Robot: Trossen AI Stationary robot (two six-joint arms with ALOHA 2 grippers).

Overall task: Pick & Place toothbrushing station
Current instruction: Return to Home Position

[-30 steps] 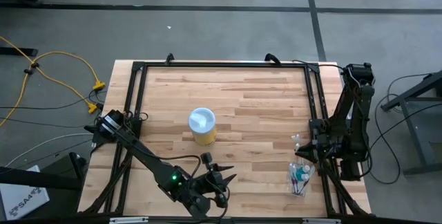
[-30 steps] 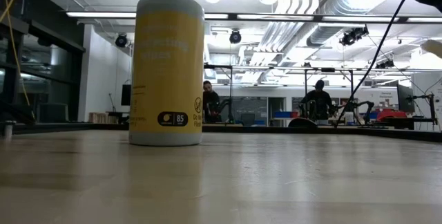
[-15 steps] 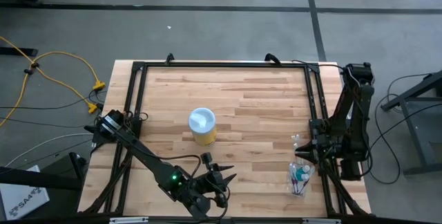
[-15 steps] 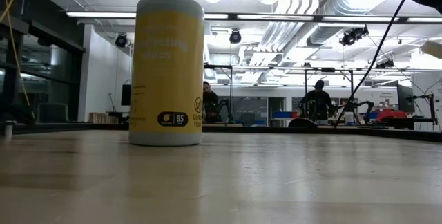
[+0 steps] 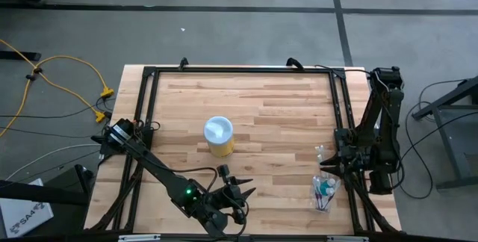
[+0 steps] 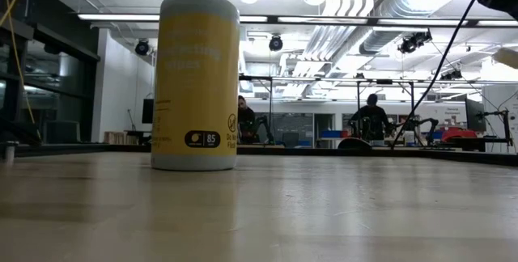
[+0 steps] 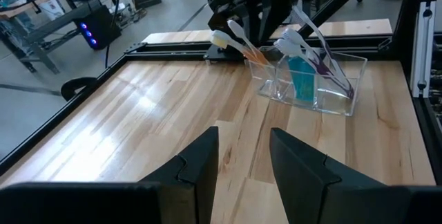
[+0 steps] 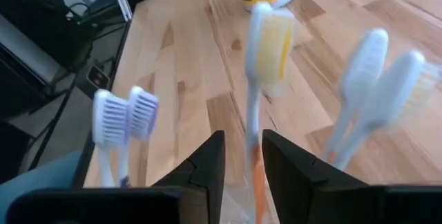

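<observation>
My right gripper hangs over the clear organizer by the table's right edge, fingers parted on either side of the orange toothbrush standing in it, not pinching it. My left gripper sits at the front edge, fingers apart, holding nothing.
</observation>
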